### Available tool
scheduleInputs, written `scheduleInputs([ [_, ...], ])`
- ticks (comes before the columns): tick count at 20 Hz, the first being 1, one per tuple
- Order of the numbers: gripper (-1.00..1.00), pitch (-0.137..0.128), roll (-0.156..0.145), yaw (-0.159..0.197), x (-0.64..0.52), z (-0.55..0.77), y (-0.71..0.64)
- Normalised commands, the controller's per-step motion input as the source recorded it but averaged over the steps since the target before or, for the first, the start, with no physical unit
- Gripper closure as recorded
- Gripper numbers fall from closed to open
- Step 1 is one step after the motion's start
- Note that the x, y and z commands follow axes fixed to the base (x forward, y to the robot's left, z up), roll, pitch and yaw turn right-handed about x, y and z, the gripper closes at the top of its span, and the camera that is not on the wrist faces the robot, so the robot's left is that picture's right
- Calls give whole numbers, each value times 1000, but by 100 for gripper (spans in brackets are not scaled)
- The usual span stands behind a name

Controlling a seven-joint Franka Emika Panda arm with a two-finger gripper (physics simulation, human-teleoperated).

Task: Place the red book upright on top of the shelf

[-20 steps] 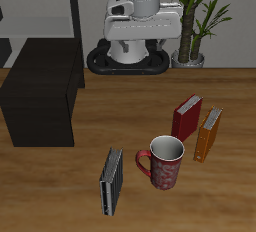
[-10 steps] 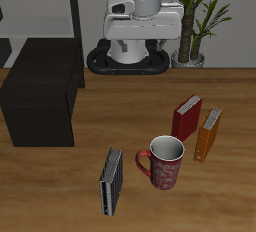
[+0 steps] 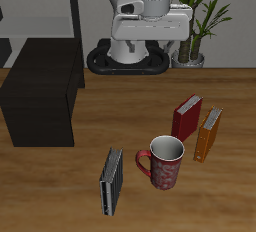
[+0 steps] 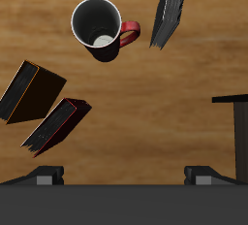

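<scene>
The red book [image 3: 186, 117] stands on the table beside the orange book [image 3: 208, 134], farther back than the mug [image 3: 163, 161]. It also shows in the wrist view [image 4: 56, 127], tilted, with its dark page edges showing. The shelf [image 3: 40, 96] is a low black-brown cabinet at the table's other side, and its edge shows in the wrist view [image 4: 237, 122]. My gripper [image 3: 148, 21] hangs high near the robot's base, far above the books. In the wrist view the gripper [image 4: 124, 176] is open and empty, its fingertips [image 4: 39, 177] wide apart.
A grey-black book [image 3: 111, 181] stands near the table's front edge, beside the red-and-white mug [image 4: 100, 28]. The orange book [image 4: 29, 90] stands close to the red one. A tall open-frame rack [image 3: 45, 11] stands behind the shelf. A potted plant [image 3: 200, 21] stands at the back.
The arm's hand has shifted slightly sideways toward the potted plant. Nothing on the table has moved.
</scene>
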Motion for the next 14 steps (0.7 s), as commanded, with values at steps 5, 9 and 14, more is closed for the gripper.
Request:
scheduleInputs([
  [5,-100,-2,-27,-32,9,-34,102],
  [9,-100,-25,-25,-49,-15,-42,189],
  [14,-100,-11,-2,-40,52,-123,357],
])
